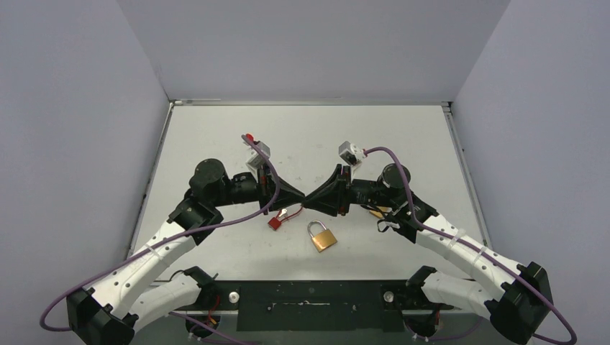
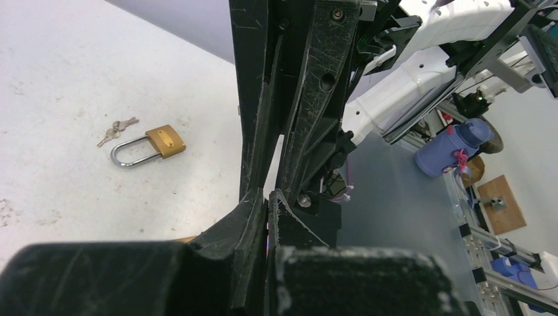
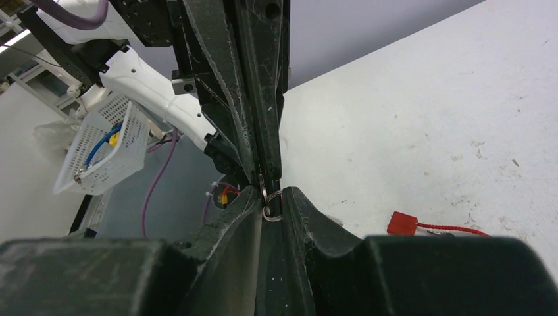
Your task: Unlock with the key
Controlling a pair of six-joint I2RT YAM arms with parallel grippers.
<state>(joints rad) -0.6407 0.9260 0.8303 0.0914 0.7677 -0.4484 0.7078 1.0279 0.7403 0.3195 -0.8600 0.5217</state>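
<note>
- The two arms meet tip to tip over the middle of the table (image 1: 216, 144), fingers pointing at each other.
- The left gripper (image 1: 298, 199) is clenched tight, and a small metal ring (image 3: 272, 205) sits right at its fingertips, seemingly pinched there.
- The right gripper (image 1: 314, 199) has its fingers close on either side of that same ring with only a narrow gap. I cannot tell whether they actually clamp it.
- A red tag (image 1: 275, 223) with a red cord lies on the table just under the meeting point, on the left arm's side.
- The brass padlock (image 1: 323, 236) lies flat on the table near the front, below the grippers and apart from them.
- A small bunch of keys (image 2: 117, 130) lies on the table just beside another padlock's shackle.
</note>
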